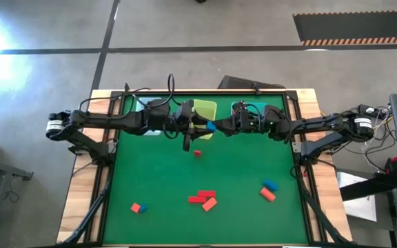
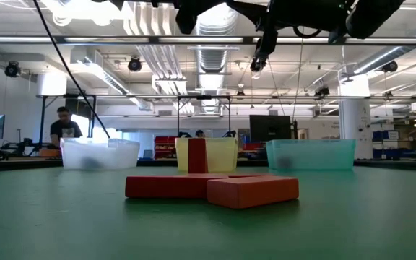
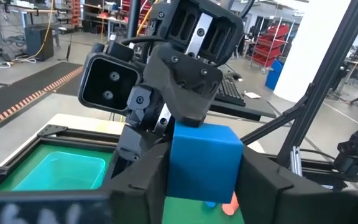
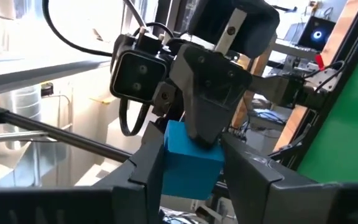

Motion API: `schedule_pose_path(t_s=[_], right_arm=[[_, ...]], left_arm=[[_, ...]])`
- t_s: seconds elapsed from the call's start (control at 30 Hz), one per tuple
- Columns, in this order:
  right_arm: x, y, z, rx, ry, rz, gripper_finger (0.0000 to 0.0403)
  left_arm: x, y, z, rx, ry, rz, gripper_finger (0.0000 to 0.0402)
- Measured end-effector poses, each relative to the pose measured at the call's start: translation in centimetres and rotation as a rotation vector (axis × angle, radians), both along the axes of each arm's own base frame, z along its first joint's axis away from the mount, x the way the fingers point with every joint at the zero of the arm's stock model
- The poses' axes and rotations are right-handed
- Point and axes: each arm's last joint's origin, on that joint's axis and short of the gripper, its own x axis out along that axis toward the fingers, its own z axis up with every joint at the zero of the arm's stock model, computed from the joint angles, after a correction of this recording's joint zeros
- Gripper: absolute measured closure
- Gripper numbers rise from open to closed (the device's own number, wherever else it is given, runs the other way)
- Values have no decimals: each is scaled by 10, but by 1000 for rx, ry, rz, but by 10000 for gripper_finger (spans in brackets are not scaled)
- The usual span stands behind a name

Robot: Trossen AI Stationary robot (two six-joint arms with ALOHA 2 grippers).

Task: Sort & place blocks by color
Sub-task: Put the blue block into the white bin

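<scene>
From above, the left gripper (image 1: 200, 127) and right gripper (image 1: 220, 128) were seen meeting over the yellow bin (image 1: 204, 110), a blue block (image 1: 211, 126) clamped between them; other blocks (image 1: 203, 199) lay scattered on the mat. In both wrist views, each gripper's half-closed fingers were seen pressed on the blue block (image 3: 204, 163). A handover seemed under way; one grip must be released next.

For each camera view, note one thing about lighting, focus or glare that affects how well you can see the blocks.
High view: bright glare washes out the floor at the left edge, while the green table is evenly lit. Low view: the red blocks are sharp, the bins behind softer. Left wrist view: the blue block is crisp, the bottom edge blurred. Right wrist view: backlit windows bleach the background.
</scene>
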Motion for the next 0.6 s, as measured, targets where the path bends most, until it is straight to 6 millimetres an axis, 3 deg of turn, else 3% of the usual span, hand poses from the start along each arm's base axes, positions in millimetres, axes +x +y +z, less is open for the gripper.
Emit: schedule_pose_path(t_s=[0.3, 0.47, 0.6], right_arm=[[-2, -7, -4, 24, 64, -40, 192], [-8, -12, 4, 23, 36, -54, 172], [-14, -17, 9, 17, 16, -75, 169]], left_arm=[[-8, 3, -6, -26, 123, 10, 280], [-40, 20, -6, -47, 316, 146, 280], [-73, 41, -18, -91, 567, 384, 280]])
